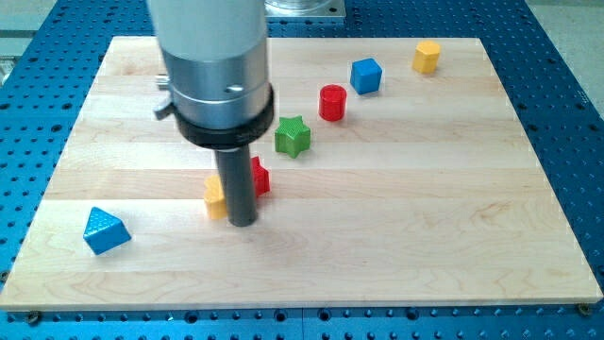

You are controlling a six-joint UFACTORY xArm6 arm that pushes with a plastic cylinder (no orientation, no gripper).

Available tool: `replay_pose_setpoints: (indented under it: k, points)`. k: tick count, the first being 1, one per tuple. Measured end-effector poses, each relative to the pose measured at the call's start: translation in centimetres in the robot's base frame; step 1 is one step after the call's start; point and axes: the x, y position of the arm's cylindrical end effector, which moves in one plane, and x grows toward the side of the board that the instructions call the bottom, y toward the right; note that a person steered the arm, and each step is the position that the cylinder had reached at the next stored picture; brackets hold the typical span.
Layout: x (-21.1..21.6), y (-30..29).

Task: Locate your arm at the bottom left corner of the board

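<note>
My tip (243, 223) rests on the wooden board (396, 236) left of its centre. A yellow block (215, 196) touches the rod on its left and a red block (260, 177) sits just behind it on the right; both are partly hidden by the rod. A blue triangular block (104, 230) lies near the board's bottom left, well to the left of my tip. A green star block (293, 136), a red cylinder (332, 102), a blue cube (366, 76) and a yellow hexagonal block (427, 57) run diagonally towards the view's top right.
The board lies on a blue perforated table (566, 113). The arm's grey cylindrical body (212, 66) hangs over the board's upper left and hides that area.
</note>
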Motion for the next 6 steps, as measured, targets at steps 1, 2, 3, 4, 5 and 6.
replay_pose_setpoints:
  k: [1,2,3,4,5,6]
  points:
    - [0.3,-2.3]
    - [3.2,-2.3]
    - [5.0,-3.3]
    - [5.0,-4.7]
    - [7.0,-9.5]
    - [9.2,-15.0]
